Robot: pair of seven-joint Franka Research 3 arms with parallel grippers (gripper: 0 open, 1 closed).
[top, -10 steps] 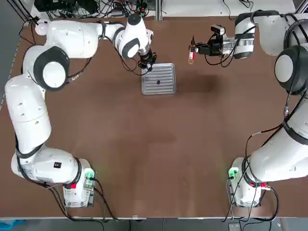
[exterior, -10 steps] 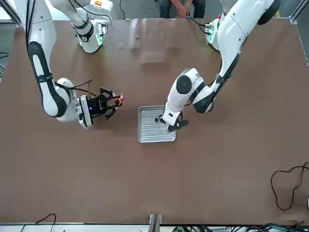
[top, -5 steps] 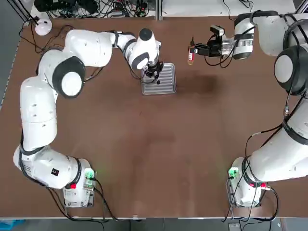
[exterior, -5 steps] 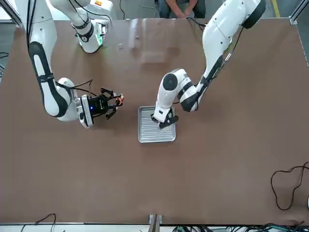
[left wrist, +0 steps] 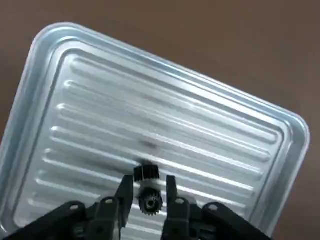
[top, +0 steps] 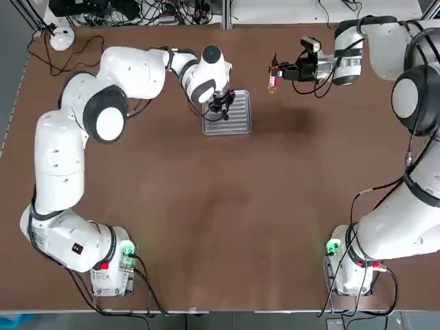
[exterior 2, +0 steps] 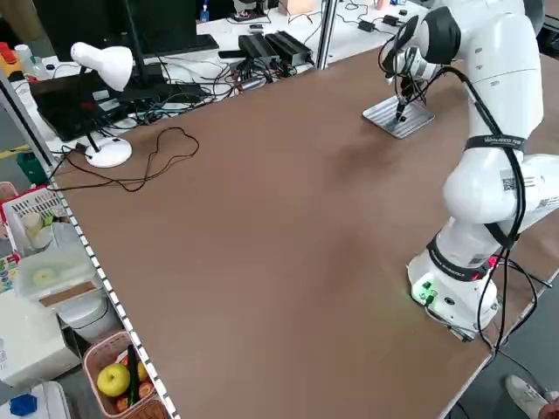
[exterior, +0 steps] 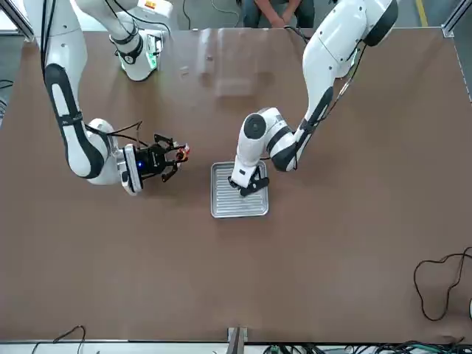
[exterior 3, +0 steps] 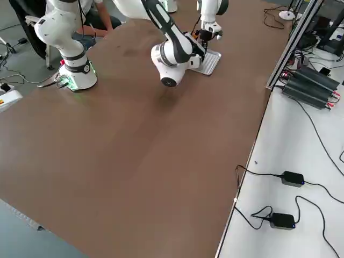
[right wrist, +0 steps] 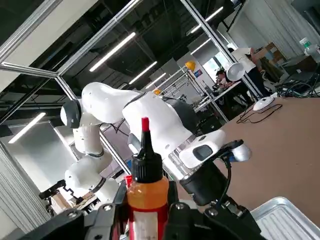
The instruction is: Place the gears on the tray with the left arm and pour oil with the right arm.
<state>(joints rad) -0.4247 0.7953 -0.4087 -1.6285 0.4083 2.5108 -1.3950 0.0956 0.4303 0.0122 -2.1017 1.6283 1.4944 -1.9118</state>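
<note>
While the left wrist camera looks straight down, I see a small dark toothed gear (left wrist: 149, 203) with a pale hub, pinched between the left gripper (left wrist: 148, 192) fingers, which are closed in narrowly on it. Just past the fingertips a second dark gear (left wrist: 146, 173) shows against the ribs of the tray (left wrist: 165, 90); I cannot tell whether it rests on the ribs or sits on top of the held one. That tray is square, silver-grey, with fine parallel ribs and rounded corners, and nothing else lies in it that I can make out. From overhead, the left gripper (top: 221, 106) hangs over the tray (top: 236, 121) at the side nearer the left arm (top: 130, 69), which reaches across the far part of the brown table (top: 220, 220). Over on the other side, the right gripper (top: 285, 70) sits well apart from the tray, off to its right and a little farther back, and it has the oil (top: 272, 79) clamped between its fingers. On the right wrist camera the oil (right wrist: 146, 185) is a slim bottle with an orange body, a dark cap and a thin red nozzle, standing upright in that picture between the two fingers, which are closed snugly against its sides. From the front, the right gripper (exterior: 168, 158) holds the bottle out sideways toward the tray (exterior: 240, 204), clear of it and above bare table.
</note>
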